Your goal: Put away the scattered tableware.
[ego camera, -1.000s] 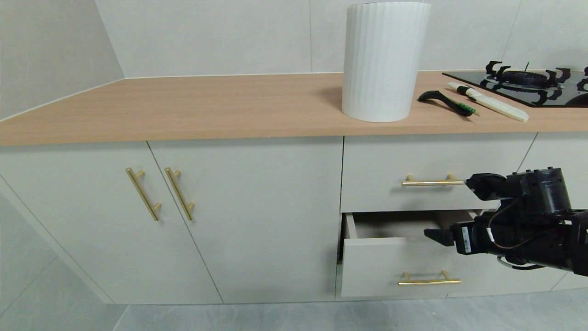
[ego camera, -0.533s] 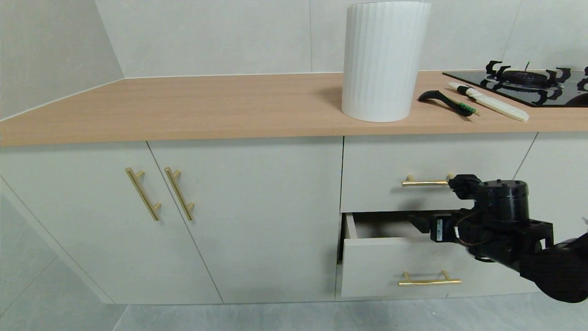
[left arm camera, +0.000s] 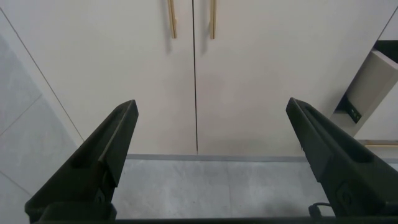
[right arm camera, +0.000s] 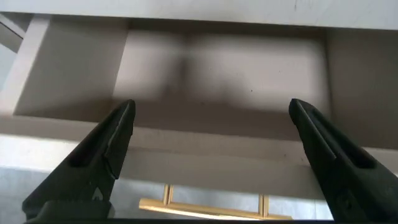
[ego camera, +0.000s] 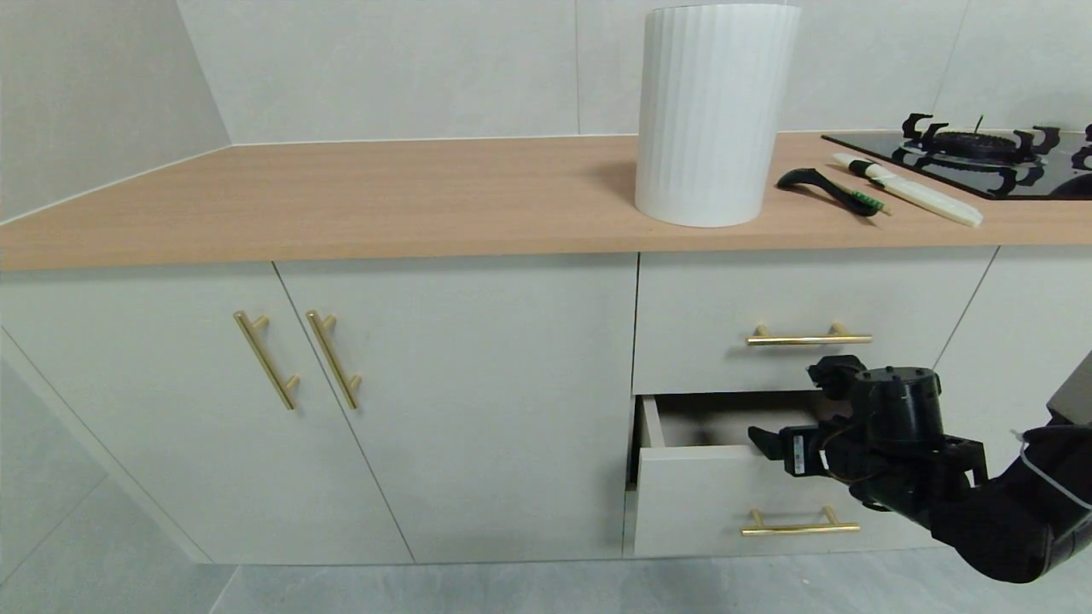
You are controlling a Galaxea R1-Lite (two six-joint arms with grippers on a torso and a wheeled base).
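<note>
On the wooden counter (ego camera: 384, 205) lie a black-handled utensil (ego camera: 823, 188) and a white knife (ego camera: 909, 189), between a tall white ribbed container (ego camera: 712, 115) and the stove (ego camera: 981, 153). Below them the lower drawer (ego camera: 699, 495) stands partly pulled out, and its inside (right arm camera: 224, 68) looks bare. My right gripper (ego camera: 785, 402) hangs open just in front of the drawer's opening, above the drawer front, with nothing between its fingers (right arm camera: 211, 109). My left gripper (left arm camera: 211, 106) is open and empty, low down, facing the double cabinet doors (left arm camera: 196, 74).
The upper drawer (ego camera: 802, 315) is closed, its gold handle (ego camera: 809, 338) just above my right gripper. The lower drawer's gold handle (ego camera: 800, 529) sits below the gripper. Two gold door handles (ego camera: 299, 358) are at the left. Grey floor tiles (left arm camera: 205, 186) lie in front of the cabinets.
My right arm has moved left and down, from beside the upper drawer's handle to the mouth of the open lower drawer. The utensils on the counter have not moved.
</note>
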